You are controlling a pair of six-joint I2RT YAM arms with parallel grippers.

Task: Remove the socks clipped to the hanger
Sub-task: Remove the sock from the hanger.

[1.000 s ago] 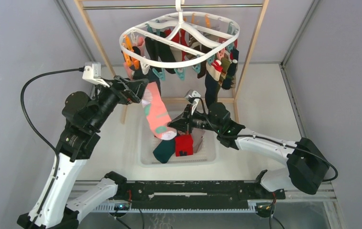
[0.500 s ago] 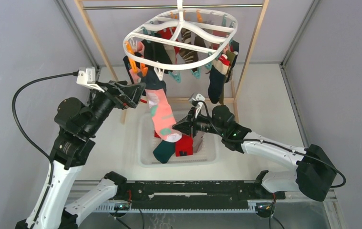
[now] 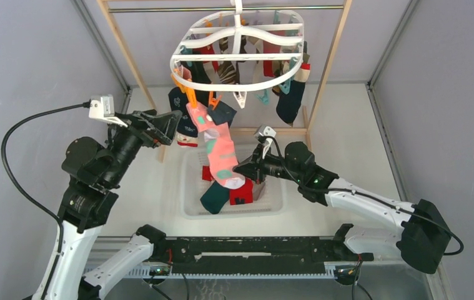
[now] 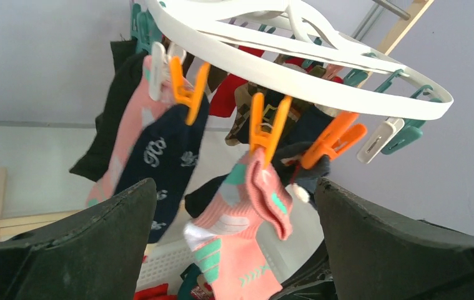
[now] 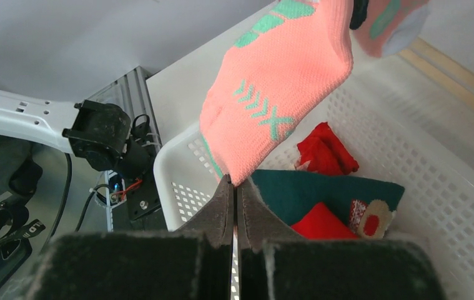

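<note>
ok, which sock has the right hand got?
The pink sock with teal marks: only its toe is pinched in the shut right hand, top under an orange clip. The rest hang untouched or lie in the basket.

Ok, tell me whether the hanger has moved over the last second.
Yes. The hanger has turned: its left rim has drawn rightward, away from the wooden rack's left post.

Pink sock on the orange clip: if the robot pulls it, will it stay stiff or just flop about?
Probably floppy: the pink sock folds and drapes below its orange clip. Likely light; one small clip carries it. Its knit looks grippy, so the shut right gripper shouldn't slip easily.
</note>
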